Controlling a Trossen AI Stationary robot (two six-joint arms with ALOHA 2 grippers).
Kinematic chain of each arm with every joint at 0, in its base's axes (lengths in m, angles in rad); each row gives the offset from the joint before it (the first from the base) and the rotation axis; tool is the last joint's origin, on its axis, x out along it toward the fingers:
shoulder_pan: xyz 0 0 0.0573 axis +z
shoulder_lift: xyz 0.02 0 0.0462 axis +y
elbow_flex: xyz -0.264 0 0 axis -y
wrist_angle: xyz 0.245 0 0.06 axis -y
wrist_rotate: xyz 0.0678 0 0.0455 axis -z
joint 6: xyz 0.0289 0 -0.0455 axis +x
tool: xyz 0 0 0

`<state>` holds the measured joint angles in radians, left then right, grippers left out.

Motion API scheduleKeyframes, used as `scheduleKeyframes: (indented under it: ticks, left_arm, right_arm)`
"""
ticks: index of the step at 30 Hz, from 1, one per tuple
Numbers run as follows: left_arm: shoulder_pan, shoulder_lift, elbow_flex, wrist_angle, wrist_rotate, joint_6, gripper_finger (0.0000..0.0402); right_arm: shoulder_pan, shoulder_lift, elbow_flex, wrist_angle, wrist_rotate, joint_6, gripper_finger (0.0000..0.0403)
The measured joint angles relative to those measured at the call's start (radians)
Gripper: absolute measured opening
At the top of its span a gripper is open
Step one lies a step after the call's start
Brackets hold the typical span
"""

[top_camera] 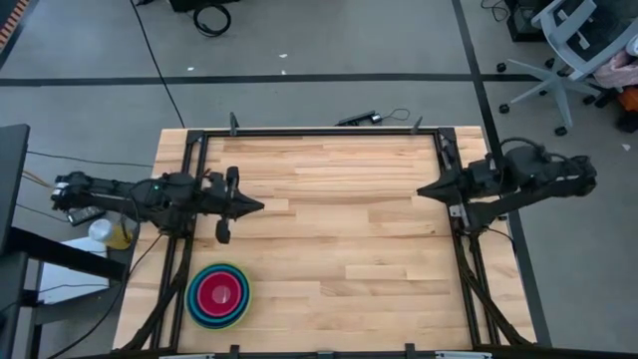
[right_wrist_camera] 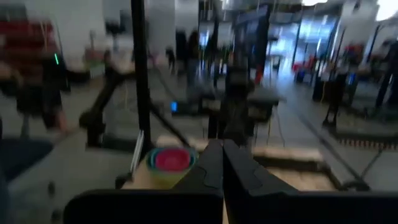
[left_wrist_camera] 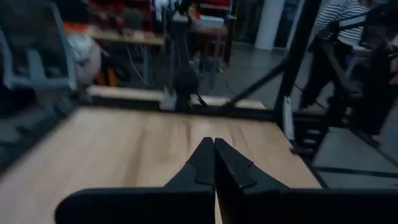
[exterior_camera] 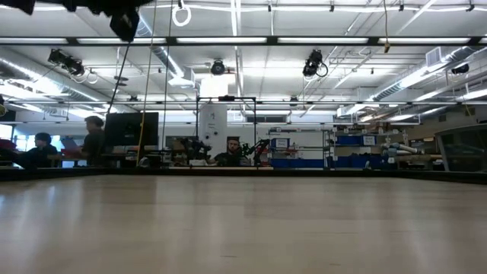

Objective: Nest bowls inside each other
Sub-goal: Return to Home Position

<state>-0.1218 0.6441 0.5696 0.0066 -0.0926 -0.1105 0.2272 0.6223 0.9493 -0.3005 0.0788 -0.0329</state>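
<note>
The bowls (top_camera: 220, 296) stand as one nested stack on the table's near left: yellow-green outermost, blue rings within, red-magenta in the middle; the stack also shows in the right wrist view (right_wrist_camera: 169, 163). My left gripper (top_camera: 258, 206) is shut, held level above the table's left side, farther back than the stack, its fingertips together (left_wrist_camera: 214, 144). My right gripper (top_camera: 422, 192) is shut at the table's right edge, pointing level toward the left, its fingertips together (right_wrist_camera: 222, 147). Neither touches a bowl.
The wooden table (top_camera: 349, 239) is framed by dark rails at its left, right and far edges (top_camera: 319, 131). Cables lie past the far edge (top_camera: 374, 118). An office chair (top_camera: 568, 50) stands at the far right. People sit in the room beyond the table (exterior_camera: 228, 156).
</note>
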Motion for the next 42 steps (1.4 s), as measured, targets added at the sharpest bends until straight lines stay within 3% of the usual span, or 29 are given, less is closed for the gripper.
scheduleKeyframes:
  ticks: [5,14,22,26,31,42]
  left_arm:
    - [0.072,-0.018,-0.089,-0.005,0.054,-0.085,0.0000]
    - [0.144,-0.042,-0.169,0.026,0.110,0.020,0.0000]
    - [0.194,-0.205,-0.264,0.093,0.116,0.015,0.0000]
    - [0.170,-0.294,-0.318,0.090,0.116,-0.038,0.0000]
    - [0.095,-0.320,-0.389,0.089,0.116,-0.082,0.0000]
    - [0.039,-0.320,-0.449,0.159,0.027,-0.061,0.0000]
  right_arm:
    - [0.000,-0.122,-0.186,0.113,0.005,0.059,0.0003]
    - [0.000,-0.281,-0.402,0.189,0.007,0.115,0.0002]
    - [-0.001,-0.472,-0.483,0.100,0.013,0.130,0.0002]
    - [-0.001,-0.565,-0.524,0.091,0.077,0.181,0.0002]
    - [-0.001,-0.591,-0.604,0.116,0.085,0.212,0.0002]
    - [-0.001,-0.583,-0.865,0.455,0.085,0.304,0.0002]
